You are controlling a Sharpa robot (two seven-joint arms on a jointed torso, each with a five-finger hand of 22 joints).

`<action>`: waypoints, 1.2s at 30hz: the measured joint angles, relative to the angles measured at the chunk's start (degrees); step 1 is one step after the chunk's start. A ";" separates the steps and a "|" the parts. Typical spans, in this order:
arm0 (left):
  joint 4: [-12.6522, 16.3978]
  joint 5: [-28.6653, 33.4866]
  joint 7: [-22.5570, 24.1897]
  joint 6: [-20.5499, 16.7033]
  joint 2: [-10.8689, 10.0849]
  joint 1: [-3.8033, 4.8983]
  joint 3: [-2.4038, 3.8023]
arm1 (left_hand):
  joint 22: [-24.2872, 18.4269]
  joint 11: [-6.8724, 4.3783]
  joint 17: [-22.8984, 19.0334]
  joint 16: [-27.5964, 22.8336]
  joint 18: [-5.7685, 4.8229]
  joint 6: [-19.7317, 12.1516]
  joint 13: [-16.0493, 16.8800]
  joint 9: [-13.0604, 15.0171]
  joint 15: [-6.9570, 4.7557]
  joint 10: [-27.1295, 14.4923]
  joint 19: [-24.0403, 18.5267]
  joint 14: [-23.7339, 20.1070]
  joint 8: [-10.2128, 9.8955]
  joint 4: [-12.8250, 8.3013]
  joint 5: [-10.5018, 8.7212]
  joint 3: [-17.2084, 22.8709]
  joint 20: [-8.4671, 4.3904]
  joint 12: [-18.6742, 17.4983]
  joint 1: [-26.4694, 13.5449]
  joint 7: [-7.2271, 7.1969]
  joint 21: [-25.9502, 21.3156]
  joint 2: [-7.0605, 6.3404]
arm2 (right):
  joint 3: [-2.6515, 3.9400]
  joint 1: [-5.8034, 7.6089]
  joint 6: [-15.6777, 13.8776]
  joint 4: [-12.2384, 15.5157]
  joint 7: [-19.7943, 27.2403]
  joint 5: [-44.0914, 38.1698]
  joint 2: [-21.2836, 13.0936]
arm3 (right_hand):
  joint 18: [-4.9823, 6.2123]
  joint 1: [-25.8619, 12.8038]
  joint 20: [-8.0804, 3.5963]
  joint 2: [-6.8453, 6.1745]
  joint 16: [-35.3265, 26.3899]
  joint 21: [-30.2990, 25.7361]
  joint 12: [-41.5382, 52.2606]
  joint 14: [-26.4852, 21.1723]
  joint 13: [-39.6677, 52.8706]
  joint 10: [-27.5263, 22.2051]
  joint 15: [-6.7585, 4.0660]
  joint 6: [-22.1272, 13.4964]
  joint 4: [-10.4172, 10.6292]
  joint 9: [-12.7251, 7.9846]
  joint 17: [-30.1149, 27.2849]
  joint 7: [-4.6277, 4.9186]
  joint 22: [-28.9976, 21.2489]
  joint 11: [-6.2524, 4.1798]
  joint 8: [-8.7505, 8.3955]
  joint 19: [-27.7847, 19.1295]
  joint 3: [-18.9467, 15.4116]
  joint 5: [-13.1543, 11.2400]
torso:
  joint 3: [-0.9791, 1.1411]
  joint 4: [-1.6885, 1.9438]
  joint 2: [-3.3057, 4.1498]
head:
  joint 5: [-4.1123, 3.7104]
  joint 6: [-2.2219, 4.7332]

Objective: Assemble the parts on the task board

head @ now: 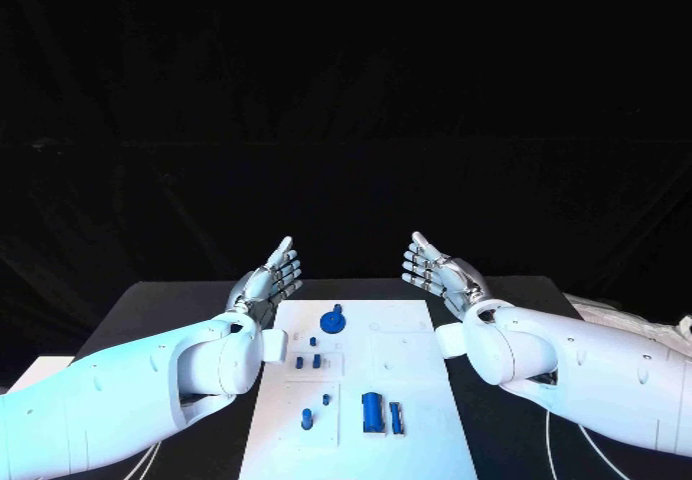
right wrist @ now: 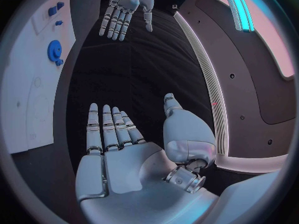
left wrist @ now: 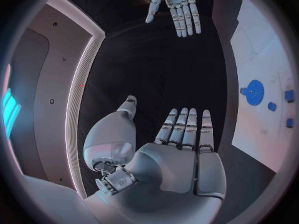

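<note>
Both hands are up off the black surface (head: 173,300), one on each side of the white task board (head: 411,400), palms turned toward each other: the left hand (head: 268,278) by the board's far left corner, the right hand (head: 444,272) by its far right corner. On each the fingers (left wrist: 185,127) are stretched out straight and close side by side, thumb set apart, and they hold nothing. The board lies lengthwise away from the robot, its long axis running from the near edge of the surface to the far one. On it a blue gear (head: 335,321) sits near the far end, some small blue pieces (head: 309,361) lie around the middle, and 2 longer blue bars (head: 381,413) lie side by side near the near end, their long axes in line with the board's; whether any of them is seated in its slot I cannot tell. With neither hand near a part, this pose fits a pause ahead of the assembly as well as a hand-off once the pieces are placed, so I would not name a next move.
</note>
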 measured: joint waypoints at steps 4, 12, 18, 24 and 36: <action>2.25 -1.97 0.86 -4.67 -0.30 -0.53 0.23 | -1.39 -1.20 -0.15 -0.88 -1.56 -3.76 -0.05 -0.10 -0.67 -3.94 -2.94 -3.57 0.01 -0.01 -0.24 -0.96 -1.03 0.00 -5.35 -0.96 0.00 0.09 | 0.40 -1.07 -4.99 3.05 2.57 1.63 -0.60 | -0.91 -5.38 -2.24 0.01 -0.31 -1.99 0.00 -4.08 -1.19 -4.08 -0.21 -3.66 -0.05 -0.19 -1.46 -1.61 -0.21 -0.70 0.00 -3.84 -0.51 -0.70 | 0.12 0.24 -0.20 | -0.04 0.20; 3.50 -4.37 2.05 -10.05 -0.48 -0.77 0.37 | -3.67 -2.13 -0.26 -1.33 -4.48 -9.83 -0.10 -0.21 -1.15 -10.29 -7.61 -9.32 0.01 -0.04 -0.23 -4.56 -4.84 0.00 -13.89 -1.72 0.00 0.18 | 0.61 -1.74 -11.14 4.97 5.79 3.87 -0.93 | -4.13 -13.80 -4.74 -0.02 -0.66 -3.49 0.00 -10.43 -2.09 -10.43 -0.43 -9.46 0.10 -0.30 -3.75 -2.88 -0.41 -1.29 0.00 -10.09 -1.00 -1.28 | 0.19 0.35 -0.33 | -0.04 0.24; 3.51 -5.00 2.39 -11.25 -0.49 -0.78 0.37 | -6.99 -2.30 -0.32 -1.56 -5.40 -13.36 -0.10 -0.23 -1.22 -13.91 -10.30 -12.66 0.01 -0.08 -0.22 -5.90 -6.30 0.00 -18.80 -1.88 0.00 0.19 | 0.61 -1.74 -12.54 4.99 6.67 4.57 -0.96 | -4.95 -18.74 -5.34 -0.02 -0.87 -3.72 0.00 -14.17 -2.27 -14.15 -0.48 -12.83 0.00 -0.36 -6.99 -3.19 -0.45 -1.42 -0.21 -13.72 -1.10 -1.50 | 0.20 0.37 -0.34 | -0.04 0.25; 3.52 -5.32 2.55 -11.84 -0.49 -0.78 0.37 | -8.44 -2.44 -0.32 -1.56 -5.41 -15.85 -0.10 -0.24 -1.32 -16.58 -12.17 -15.05 0.02 -0.07 -0.22 -6.24 -6.87 0.00 -22.37 -1.93 0.00 0.19 | 0.61 -1.74 -13.17 4.99 7.07 4.89 -0.96 | -4.94 -22.30 -5.55 -0.01 -0.88 -3.72 0.00 -16.83 -2.33 -16.85 -0.47 -15.23 -0.06 -0.38 -8.55 -3.26 -0.45 -1.45 -0.22 -16.37 -1.15 -1.50 | 0.20 0.37 -0.34 | -0.04 0.25; 3.53 -5.53 2.68 -12.21 -0.49 -0.79 0.37 | -9.15 -2.45 -0.31 -1.56 -5.40 -19.16 -0.09 -0.25 -1.34 -20.04 -16.78 -18.57 0.02 -0.08 -0.22 -6.55 -6.98 0.00 -27.08 -1.99 0.01 0.24 | 0.62 -1.74 -13.64 5.02 7.39 5.14 -0.96 | -5.82 -33.49 -5.72 -0.05 -0.87 -3.95 0.00 -26.03 -2.36 -26.01 -0.49 -23.56 -0.06 -0.36 -9.40 -3.32 -0.43 -1.53 -0.21 -25.34 -1.15 -1.49 | 0.20 0.37 -0.35 | -0.04 0.25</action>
